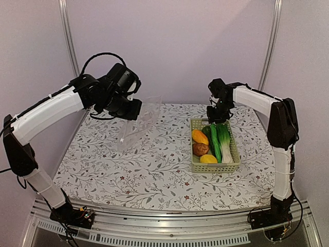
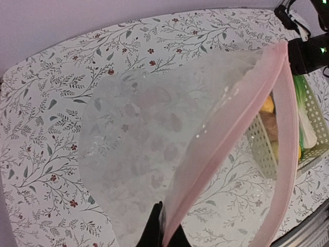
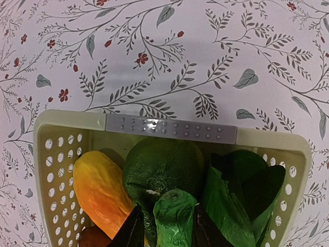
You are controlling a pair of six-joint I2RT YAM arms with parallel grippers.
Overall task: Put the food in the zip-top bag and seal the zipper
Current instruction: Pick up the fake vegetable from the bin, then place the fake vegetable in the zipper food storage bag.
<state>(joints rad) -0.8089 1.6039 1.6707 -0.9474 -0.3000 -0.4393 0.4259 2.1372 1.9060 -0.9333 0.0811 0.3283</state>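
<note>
1. Yellow lemon [image 1: 208,159] at the near end of the basket [image 1: 215,168], lower right of the top view; potato [image 1: 200,149] just behind it, touching.
2. Next back, orange oval [image 1: 199,136] along the left wall; cucumber [image 1: 215,143] and leafy green [image 1: 224,141] lying lengthwise beside it, the leafy green against the right wall.
3. Dark lump [image 1: 206,130] at the far end, between oval and cucumber tip.
4. Right gripper [image 3: 167,224] above that far end, pointing down; jaws parted either side of the cucumber's tip, not clearly pressing it.
5. Bag [image 1: 140,123] left of centre, well apart from the basket, lifted and tilted; lower corner near the cloth [image 1: 128,175], contact impossible to tell.
6. Zipper [image 2: 226,154], pinkish in the left wrist view, from bottom centre to upper right; mouth gaping, both strips spread apart.
7. Left gripper [image 2: 164,231], upper left of the top view, clenched on the zipper edge at one end of the mouth.
</note>
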